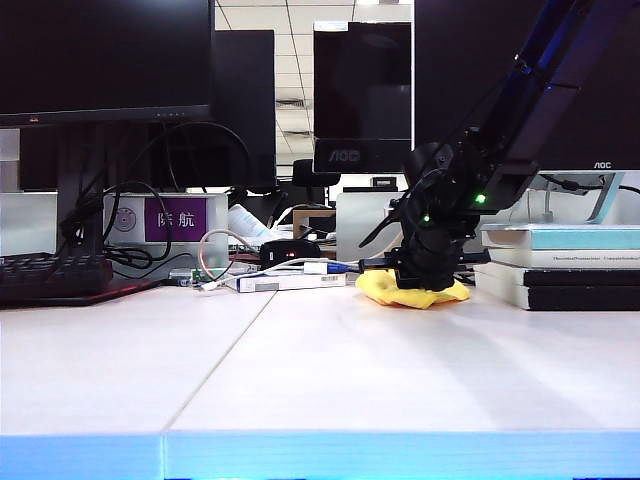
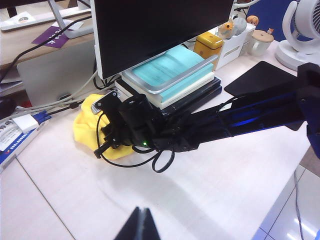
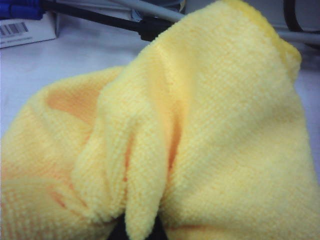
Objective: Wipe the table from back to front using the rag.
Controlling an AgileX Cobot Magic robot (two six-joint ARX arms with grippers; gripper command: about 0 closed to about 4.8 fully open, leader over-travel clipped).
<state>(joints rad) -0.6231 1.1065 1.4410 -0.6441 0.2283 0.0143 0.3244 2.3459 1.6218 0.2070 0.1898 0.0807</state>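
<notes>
The rag (image 1: 413, 292) lay bunched at the back of the table (image 1: 330, 380), just beside the stack of books (image 1: 560, 265) and close in front of the cables (image 1: 310, 268) and the small white box (image 1: 280, 282). The right gripper (image 1: 425, 270) was pressed down onto the rag, and its wrist view showed yellow folds pinched up into clenched jaws, so it was grasping the rag. The left gripper (image 2: 140, 225) hung over bare table well apart from the rag, toward the front edge; only its dark tip showed, apparently pinched together with nothing in it. Judged from this, the wipe stood at its start: the cloth was seated at the back, and the whole stroke toward the pale blue front edge (image 1: 400, 455) was not yet done. Ahead of the rag the surface lay open and smooth, crossed only by a thin dark seam (image 1: 215, 375), so the path forward looked free. The tight spots were all behind and beside the rag: the books on one side, the cables and box on the other, leaving little sideways room before the pull.
</notes>
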